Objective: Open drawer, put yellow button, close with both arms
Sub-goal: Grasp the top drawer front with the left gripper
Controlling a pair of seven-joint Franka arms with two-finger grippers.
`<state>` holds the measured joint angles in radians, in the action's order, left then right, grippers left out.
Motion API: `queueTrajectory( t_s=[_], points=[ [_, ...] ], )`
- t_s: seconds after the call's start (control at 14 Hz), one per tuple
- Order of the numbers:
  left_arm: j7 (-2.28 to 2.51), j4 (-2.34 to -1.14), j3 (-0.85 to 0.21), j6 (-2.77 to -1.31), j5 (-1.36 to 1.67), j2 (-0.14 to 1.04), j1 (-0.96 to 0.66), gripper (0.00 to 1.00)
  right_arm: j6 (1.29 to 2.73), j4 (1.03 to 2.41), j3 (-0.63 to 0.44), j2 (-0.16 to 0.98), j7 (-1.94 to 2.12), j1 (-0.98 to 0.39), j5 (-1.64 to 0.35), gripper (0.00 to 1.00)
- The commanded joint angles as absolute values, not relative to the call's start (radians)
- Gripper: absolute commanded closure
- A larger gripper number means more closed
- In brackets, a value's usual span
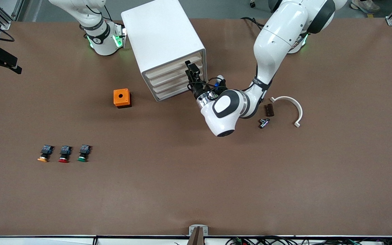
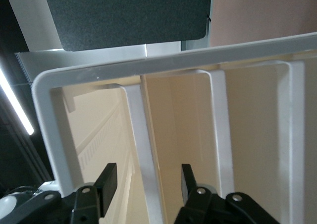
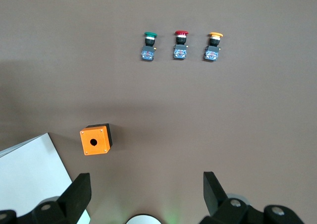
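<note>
The drawer [image 1: 175, 68], topmost of four in the white cabinet [image 1: 162, 37], sits closed, its front lip [image 2: 143, 149] between the parted fingers of the left gripper [image 1: 192, 72], which do not yet touch it. The yellow button [image 1: 44, 153] lies on the brown table [image 1: 196, 190] toward the right arm's end, beside a red button [image 1: 64, 153] and a green button [image 1: 83, 153]. The right gripper [image 3: 146, 192] waits wide open high above the table.
</note>
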<state>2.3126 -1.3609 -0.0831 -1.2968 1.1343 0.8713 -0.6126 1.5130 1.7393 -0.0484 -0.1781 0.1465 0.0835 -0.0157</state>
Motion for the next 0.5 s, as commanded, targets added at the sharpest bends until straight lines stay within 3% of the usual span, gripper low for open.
queueTrajectory(
  t_s=[0.0, 0.36, 0.43],
  points=[
    [2.335, -1.341, -0.078, -1.295, 1.117, 0.881, -0.649, 0.46, 1.503, 1.727, -0.044, -0.178, 0.13, 0.084, -0.026, 0.0],
    [2.335, -1.342, -0.084, -1.292, 1.118, 0.891, -0.663, 0.72, 1.491, 1.686, -0.044, -0.135, 0.138, 0.086, -0.023, 0.0],
    [2.335, -1.342, -0.084, -1.29, 1.121, 0.893, -0.663, 0.72, 1.48, 1.665, -0.044, -0.117, 0.141, 0.083, -0.023, 0.0]
  ],
)
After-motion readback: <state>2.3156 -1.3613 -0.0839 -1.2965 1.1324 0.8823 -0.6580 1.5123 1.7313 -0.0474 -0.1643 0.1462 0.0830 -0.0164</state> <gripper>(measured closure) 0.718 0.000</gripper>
